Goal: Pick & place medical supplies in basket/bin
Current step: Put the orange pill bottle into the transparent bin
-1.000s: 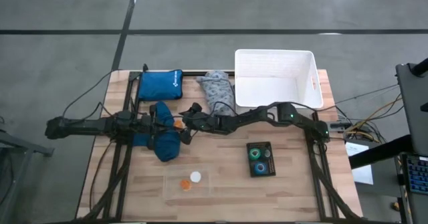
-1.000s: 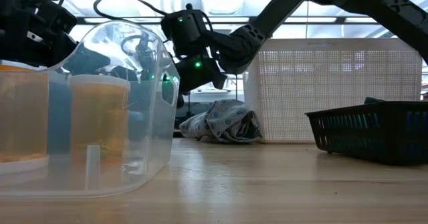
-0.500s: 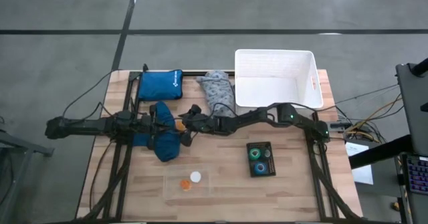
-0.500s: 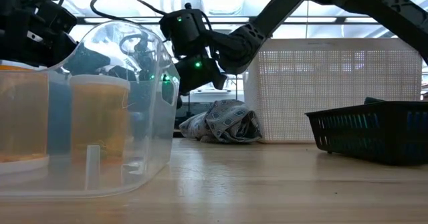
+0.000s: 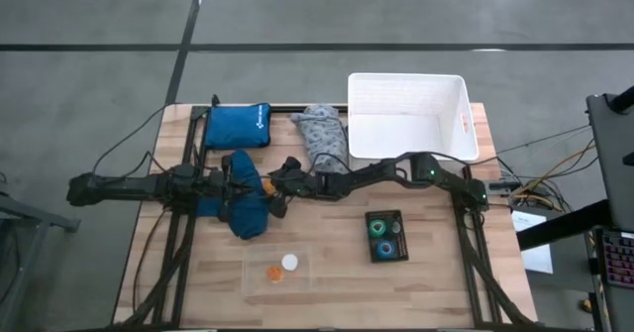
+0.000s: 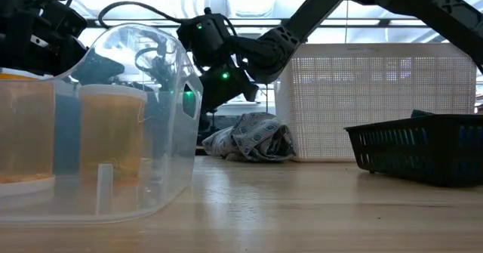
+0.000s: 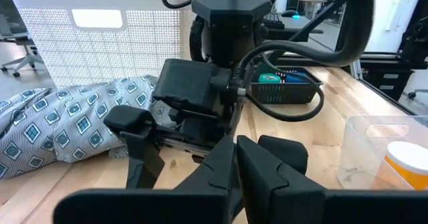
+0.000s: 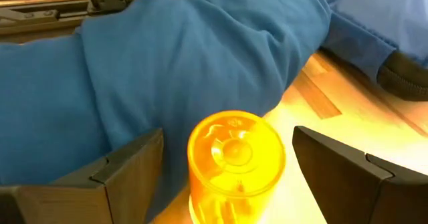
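Grey floor surrounds the wooden surface [image 5: 436, 273] we work at. At its far edge stands the white bin [image 5: 406, 114]; just left of it lies the grey patterned cloth [image 5: 322, 134], and further left the flat blue pouch [image 5: 238, 126].

Our left tool [image 5: 260, 184] reaches in from the left side with its fingers closed; we see nothing pinched between them in its wrist view. Under and beside that arm lies the dark blue cloth [image 5: 246, 208], bunched on the surface near the middle left.

Our right tool [image 8: 227, 167] stretches across from the right and meets the left one over the cloth. Its fingers [image 8: 341, 174] stand wide apart — an orange pill bottle stands upside down between them, with a gap on both sides, so nothing is gripped. That bottle rests against the dark blue cloth, which fills the wrist view behind it. From above, the bottle shows only as a small orange spot [image 5: 264, 184] between the two tools.

Nearer the front edge sits a clear bin [image 5: 279, 269] holding two white-capped orange pill bottles, one upside down [image 5: 289, 263], side by side. To the right, a small black basket [image 5: 385, 236] holds a green tape roll [image 5: 376, 227] and a blue tape roll [image 5: 385, 248].

From table height, the clear bin's wall [image 6: 113, 132] fills the left, the white bin's lattice side [image 6: 377, 102] stands behind, and the patterned cloth [image 6: 249, 143] lies beside it.
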Tool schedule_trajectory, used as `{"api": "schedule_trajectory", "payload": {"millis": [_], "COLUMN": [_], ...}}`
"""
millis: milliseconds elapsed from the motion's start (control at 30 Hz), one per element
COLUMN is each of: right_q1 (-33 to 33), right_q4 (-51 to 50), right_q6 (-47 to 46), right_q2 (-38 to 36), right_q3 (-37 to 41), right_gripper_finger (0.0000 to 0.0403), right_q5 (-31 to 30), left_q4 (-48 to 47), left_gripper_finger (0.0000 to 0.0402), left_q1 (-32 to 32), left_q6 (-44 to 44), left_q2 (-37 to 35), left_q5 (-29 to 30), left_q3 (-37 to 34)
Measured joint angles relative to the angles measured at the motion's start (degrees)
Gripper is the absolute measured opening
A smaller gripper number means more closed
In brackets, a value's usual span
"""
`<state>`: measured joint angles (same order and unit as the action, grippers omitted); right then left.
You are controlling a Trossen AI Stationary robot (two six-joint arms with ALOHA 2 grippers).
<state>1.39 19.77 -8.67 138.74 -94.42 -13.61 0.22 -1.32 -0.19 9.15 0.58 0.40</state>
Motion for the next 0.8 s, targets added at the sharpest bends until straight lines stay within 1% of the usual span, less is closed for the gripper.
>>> {"api": "schedule_trajectory", "payload": {"millis": [200, 300, 600, 800], "right_q1": [0.0, 0.0, 0.0, 0.0], "right_q4": [-0.1, -0.1, -0.1, -0.1], "right_q6": [-0.6, -0.5, 0.2, 0.7], "right_q2": [0.0, 0.0, 0.0, 0.0], "right_q3": [0.1, 0.1, 0.1, 0.1], "right_gripper_finger": [0.0326, 0.0316, 0.0234, 0.0194], "right_q5": [-0.1, -0.2, -0.3, -0.3], "left_q4": [0.0, 0.0, 0.0, 0.0], "left_gripper_finger": [0.0026, 0.0026, 0.0026, 0.0026], "left_q1": [0.0, 0.0, 0.0, 0.0], "left_q6": [0.0, 0.0, 0.0, 0.0], "left_q2": [0.0, 0.0, 0.0, 0.0], "left_q5": [0.0, 0.0, 0.0, 0.0], "left_q3": [0.0, 0.0, 0.0, 0.0]}}
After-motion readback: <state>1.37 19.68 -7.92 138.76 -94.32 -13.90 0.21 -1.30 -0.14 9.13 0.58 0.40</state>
